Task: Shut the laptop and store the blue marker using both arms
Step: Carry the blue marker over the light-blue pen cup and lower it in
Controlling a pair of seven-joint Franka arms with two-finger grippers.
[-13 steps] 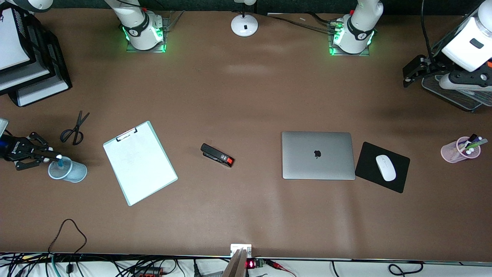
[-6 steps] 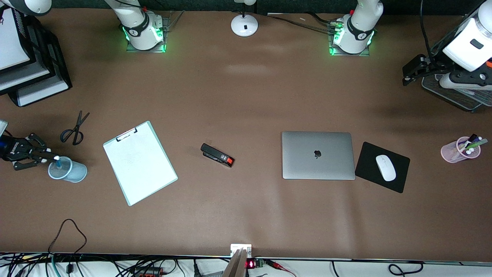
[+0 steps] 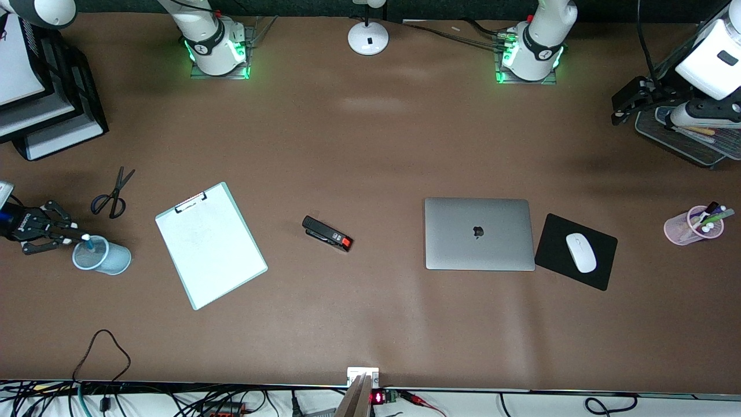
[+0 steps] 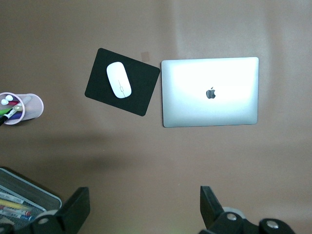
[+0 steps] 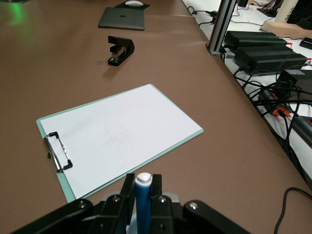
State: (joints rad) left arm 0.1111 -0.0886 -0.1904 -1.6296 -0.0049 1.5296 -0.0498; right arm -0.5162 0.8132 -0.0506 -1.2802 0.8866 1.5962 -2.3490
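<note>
laptop [image 3: 479, 234] lid down beside the mouse pad [image 3: 576, 251], right gripper [image 3: 78, 236] clamped on the blue marker [image 5: 143, 204] over a blue cup [image 3: 102, 258], cup barely visible in its wrist view, left gripper [image 4: 144, 207] spread wide, up over bare table

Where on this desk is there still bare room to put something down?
The widest bare patch lies between the stapler and the closed laptop, running up toward the arm bases. Another lies nearer the front camera than the clipboard. It is crowded where the right gripper holds the blue marker over the blue cup, beside the scissors.
</note>
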